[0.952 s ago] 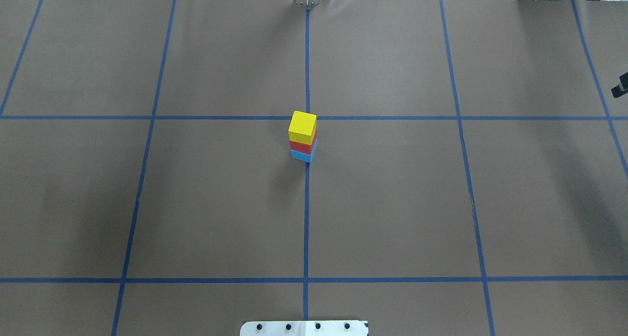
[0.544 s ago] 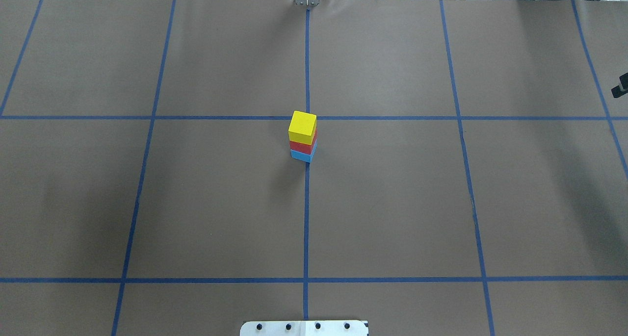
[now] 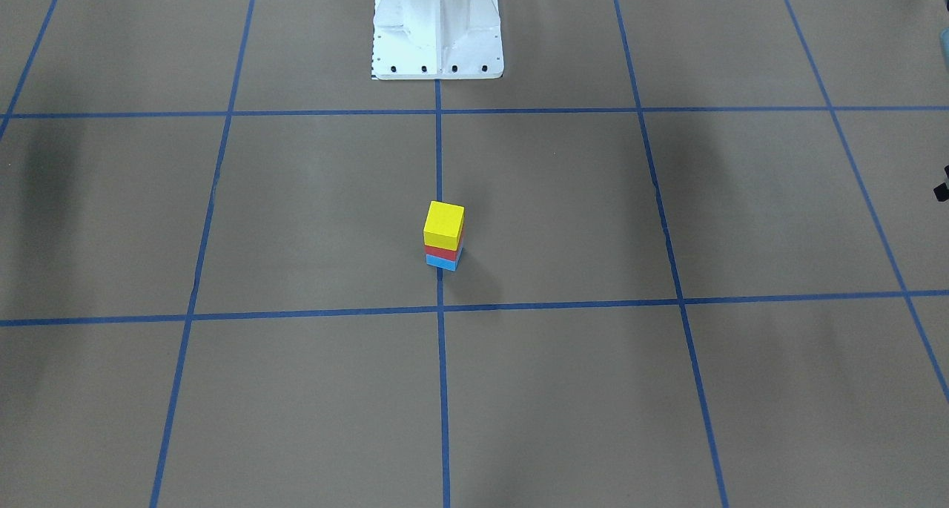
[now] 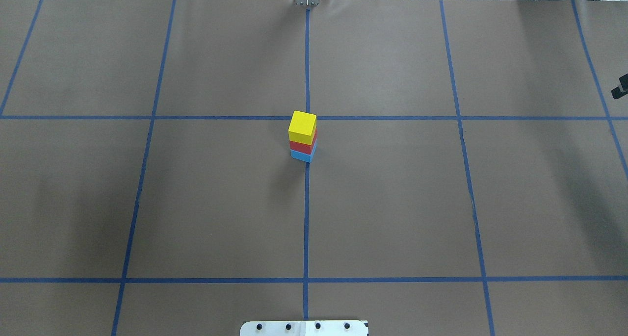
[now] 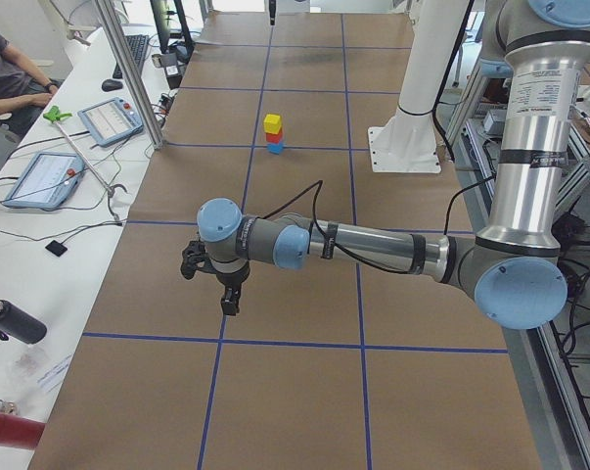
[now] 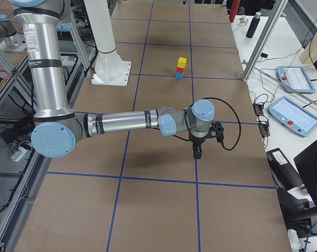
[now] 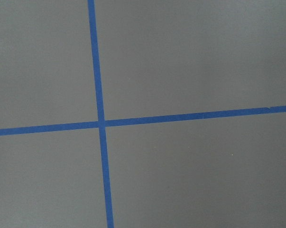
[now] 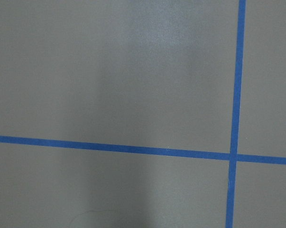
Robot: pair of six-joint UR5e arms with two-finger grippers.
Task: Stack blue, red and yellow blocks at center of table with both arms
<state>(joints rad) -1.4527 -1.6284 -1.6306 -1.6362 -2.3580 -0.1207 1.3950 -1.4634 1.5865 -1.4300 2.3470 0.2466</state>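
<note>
Centre of the overhead frame: yellow block [image 4: 302, 124] on red block [image 4: 300, 146] on blue block [image 4: 300, 155], on the worktop [image 4: 392, 203]. Left tool [image 5: 231, 300] and right tool [image 6: 197, 152] hang well apart from them; whether wide or narrow, I cannot tell.

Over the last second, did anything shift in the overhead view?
Nothing visibly changed. The yellow block still sits on the red block, which sits on the blue block, in the same spot.
</note>
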